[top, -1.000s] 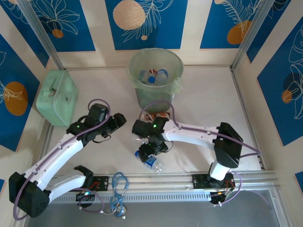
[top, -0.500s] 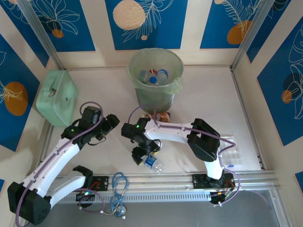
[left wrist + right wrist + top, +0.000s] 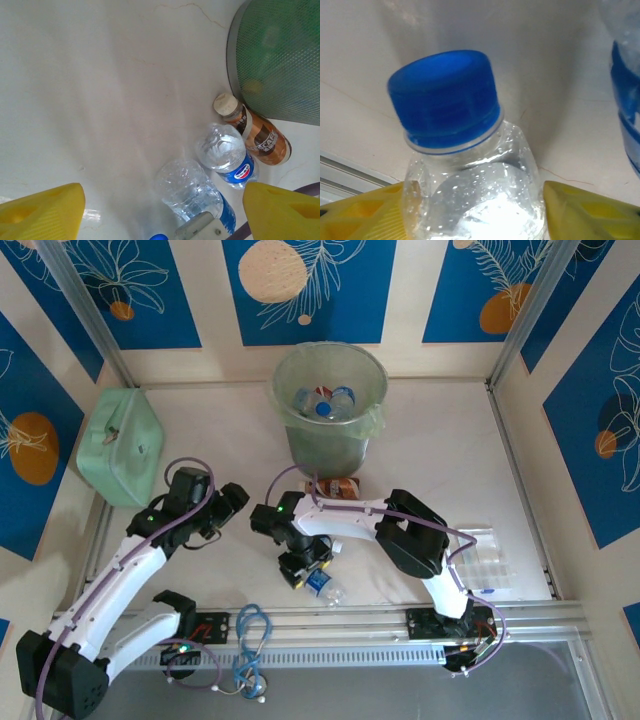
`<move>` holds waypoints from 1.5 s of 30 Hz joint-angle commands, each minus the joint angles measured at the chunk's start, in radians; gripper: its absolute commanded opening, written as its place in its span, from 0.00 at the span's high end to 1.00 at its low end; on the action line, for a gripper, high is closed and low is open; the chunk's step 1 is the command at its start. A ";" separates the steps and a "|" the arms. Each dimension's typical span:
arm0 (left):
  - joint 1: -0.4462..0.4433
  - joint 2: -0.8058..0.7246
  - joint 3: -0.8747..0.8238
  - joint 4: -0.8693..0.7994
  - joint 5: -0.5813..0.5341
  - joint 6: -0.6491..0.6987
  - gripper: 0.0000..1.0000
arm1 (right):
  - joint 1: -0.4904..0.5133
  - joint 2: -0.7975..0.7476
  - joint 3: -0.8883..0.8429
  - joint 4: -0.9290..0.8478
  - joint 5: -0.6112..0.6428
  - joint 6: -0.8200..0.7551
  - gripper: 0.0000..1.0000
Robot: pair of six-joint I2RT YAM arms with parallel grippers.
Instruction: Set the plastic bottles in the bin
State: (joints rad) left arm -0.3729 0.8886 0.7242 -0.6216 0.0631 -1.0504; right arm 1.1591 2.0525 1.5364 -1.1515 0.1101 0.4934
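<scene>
Bare table (image 3: 440, 450) right of bin (image 3: 335, 445); between bin and rail (image 3: 400, 618), blocked by bottles (image 3: 225, 157); far left, by case (image 3: 120, 445).

We see a pale table (image 3: 440, 470) holding scattered things.
A green bin (image 3: 330, 410) stands at the back, a brown bottle (image 3: 260, 137) beside its base, clear bottles (image 3: 227, 157) nearby, a mint case (image 3: 120, 445) left.

Blue floral wall panels (image 3: 350, 320) — pale tabletop (image 3: 440, 445)

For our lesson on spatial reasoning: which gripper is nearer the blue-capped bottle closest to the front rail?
Right. The right gripper straddles the blue-capped bottle, one yellow pad on either side; the left gripper hangs apart, off to its left.
</scene>
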 commanded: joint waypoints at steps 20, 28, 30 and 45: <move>0.018 -0.010 0.015 -0.027 0.017 0.020 0.17 | -0.017 -0.277 0.105 -0.039 0.093 0.097 0.51; 0.018 -0.007 0.017 -0.014 0.036 0.018 0.17 | -0.086 -0.500 0.145 0.018 0.167 0.160 0.53; 0.018 -0.005 0.018 -0.012 0.038 0.017 0.17 | -0.118 -0.546 0.172 0.041 0.181 0.162 0.54; -0.036 0.067 0.034 0.051 0.106 0.061 0.20 | -0.517 -0.480 0.676 0.092 0.139 0.078 0.53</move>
State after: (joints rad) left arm -0.3866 0.9459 0.7284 -0.6018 0.1318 -1.0286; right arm 0.6891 1.5162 2.1494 -1.0592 0.2764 0.6025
